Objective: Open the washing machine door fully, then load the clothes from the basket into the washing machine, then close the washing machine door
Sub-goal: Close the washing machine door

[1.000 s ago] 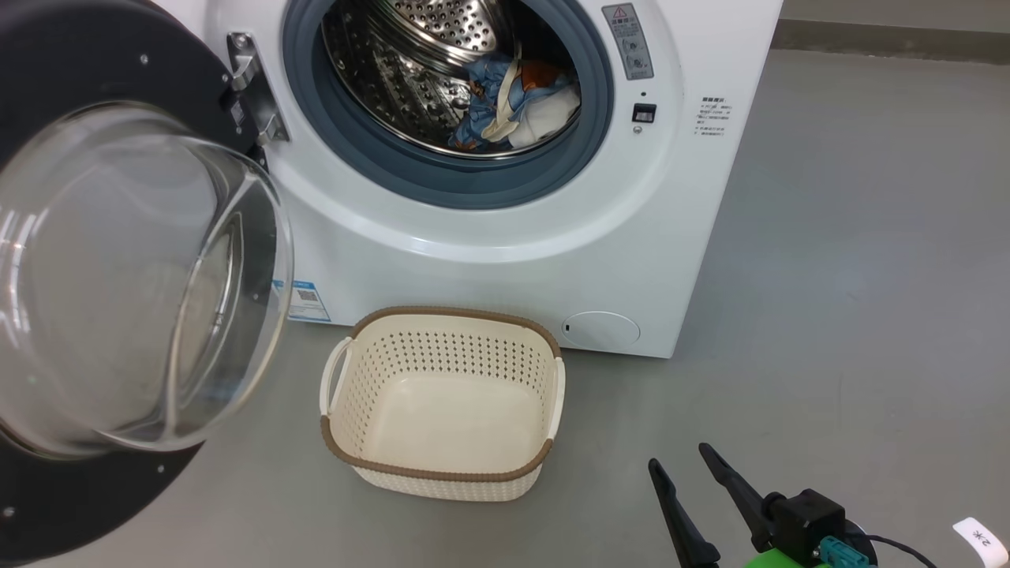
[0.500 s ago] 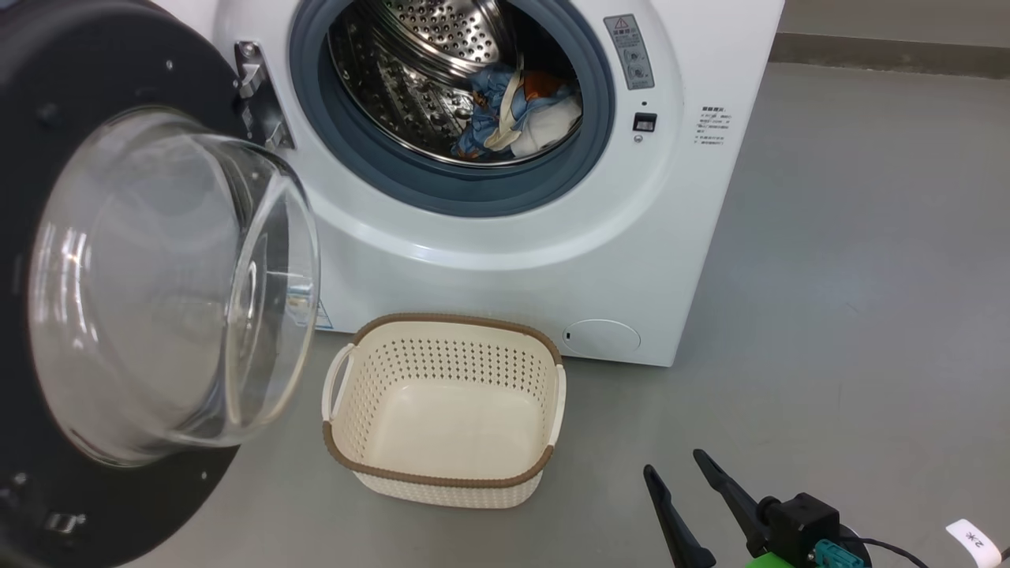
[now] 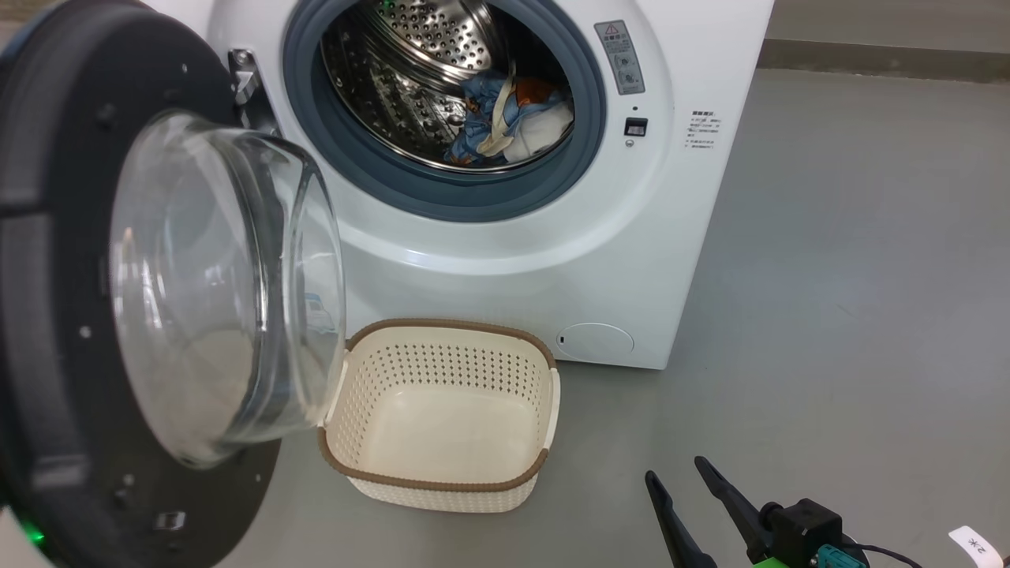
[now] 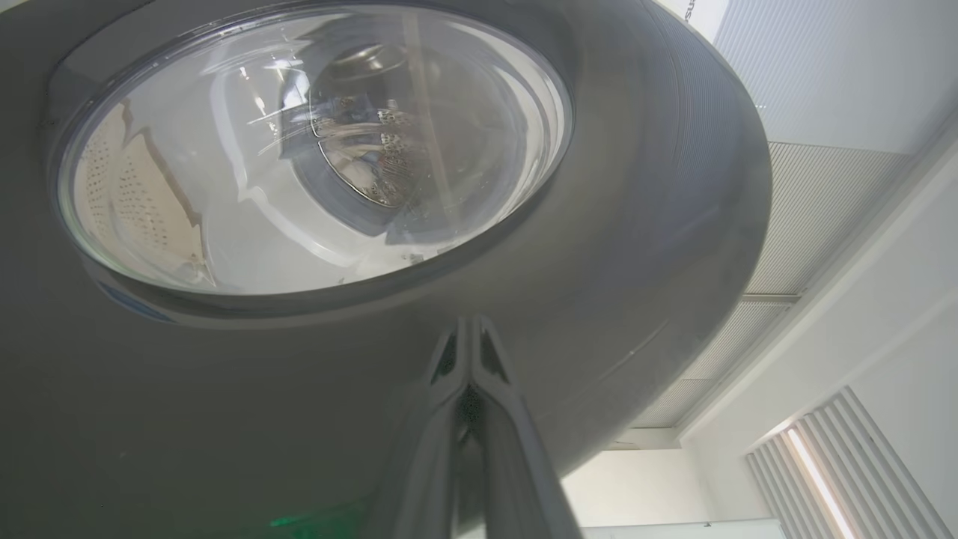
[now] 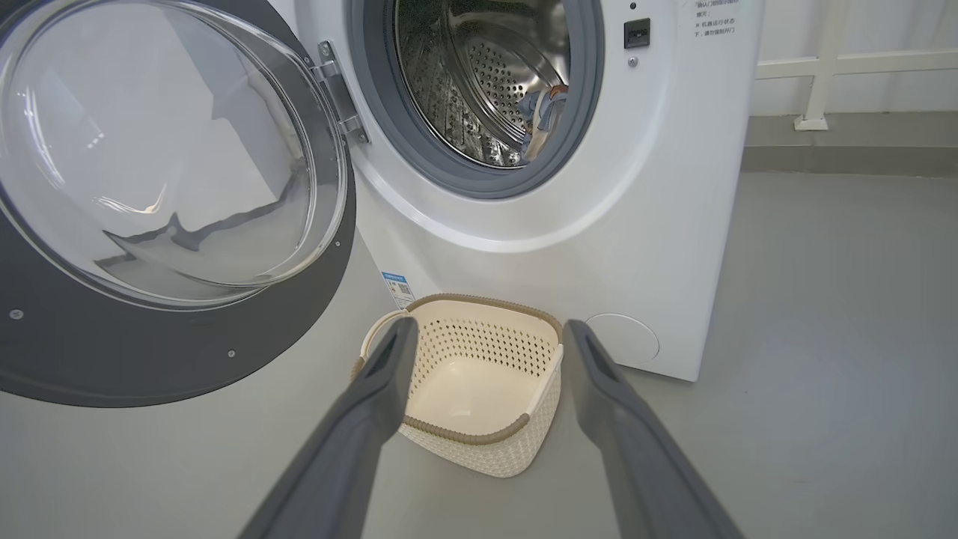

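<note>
We note left gripper (image 4: 468, 329) clenched shut, tips at outer face of door (image 4: 673, 224); right gripper (image 3: 675, 468) released, fingers apart, well above floor (image 3: 828, 315); clothes (image 3: 513, 118) in drum (image 3: 394, 79); basket (image 3: 442, 483) before washer (image 3: 513, 276).

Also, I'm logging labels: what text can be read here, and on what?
Grey warning sticker on the washing machine: red triangle sign, print too small.
Printed block beside it: too small.
Blue label: too small.
White tag, lower right: "2", then an unclear mark.
</note>
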`<state>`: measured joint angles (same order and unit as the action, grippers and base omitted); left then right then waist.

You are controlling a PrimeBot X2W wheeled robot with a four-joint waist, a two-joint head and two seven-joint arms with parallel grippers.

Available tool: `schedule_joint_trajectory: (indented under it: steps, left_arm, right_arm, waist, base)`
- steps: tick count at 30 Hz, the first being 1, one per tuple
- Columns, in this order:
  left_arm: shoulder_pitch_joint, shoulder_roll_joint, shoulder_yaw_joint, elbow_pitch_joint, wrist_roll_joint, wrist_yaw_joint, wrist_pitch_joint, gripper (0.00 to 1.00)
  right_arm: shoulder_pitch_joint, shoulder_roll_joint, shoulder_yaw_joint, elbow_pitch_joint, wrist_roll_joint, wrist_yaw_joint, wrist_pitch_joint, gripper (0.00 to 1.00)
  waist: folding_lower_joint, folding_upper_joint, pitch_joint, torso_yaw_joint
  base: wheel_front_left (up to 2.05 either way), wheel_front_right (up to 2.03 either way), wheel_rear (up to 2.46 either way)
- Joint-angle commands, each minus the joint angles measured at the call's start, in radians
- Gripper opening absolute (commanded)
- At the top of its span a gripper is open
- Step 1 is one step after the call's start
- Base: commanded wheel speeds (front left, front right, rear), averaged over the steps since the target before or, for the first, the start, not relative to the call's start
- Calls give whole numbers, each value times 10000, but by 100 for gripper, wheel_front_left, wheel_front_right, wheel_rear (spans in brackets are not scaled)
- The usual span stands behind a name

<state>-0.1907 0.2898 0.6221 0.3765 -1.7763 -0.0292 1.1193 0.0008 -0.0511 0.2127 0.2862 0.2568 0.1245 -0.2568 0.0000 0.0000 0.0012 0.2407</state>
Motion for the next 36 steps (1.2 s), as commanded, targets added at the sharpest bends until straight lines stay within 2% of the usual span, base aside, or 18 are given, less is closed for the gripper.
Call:
schedule_joint_trajectory:
  steps: [1, 7, 14, 18, 26, 36]
  left_arm:
    - [-9, 152, 39, -630, -129, 62, 314, 0]
    - [342, -636, -407, -1856, -333, 227, 723, 0]
    - [619, -1669, -965, -2951, -182, -17, 585, 0]
    - [571, -2006, -1235, -3156, -64, -146, 289, 0]
    - [172, -2301, -1699, -2967, 127, -545, -553, 0]
    - [-251, -2387, -2574, -2691, -276, -833, -1072, 0]
  right_arm:
    - [-175, 9, 265, -211, 61, 62, -49, 100]
    - [-201, 9, 282, -206, 108, 62, -49, 100]
    - [-244, 9, 297, -221, 114, 62, -49, 100]
    - [-285, 9, 308, -236, 113, 62, -49, 100]
    - [-327, 9, 295, -299, 99, 62, -49, 100]
    - [-407, 9, 324, -370, 113, 62, -49, 100]
  waist:
    - [0, 0, 21, -42]
    - [0, 0, 86, -250]
    - [0, 0, 202, -633]
    - [0, 0, 296, -908]
    - [0, 0, 499, -1489]
    - [0, 0, 733, -2089]
  base:
    - [0, 0, 0]
    - [0, 0, 0]
    - [0, 0, 0]
    - [0, 0, 0]
    - [0, 0, 0]
    - [0, 0, 0]
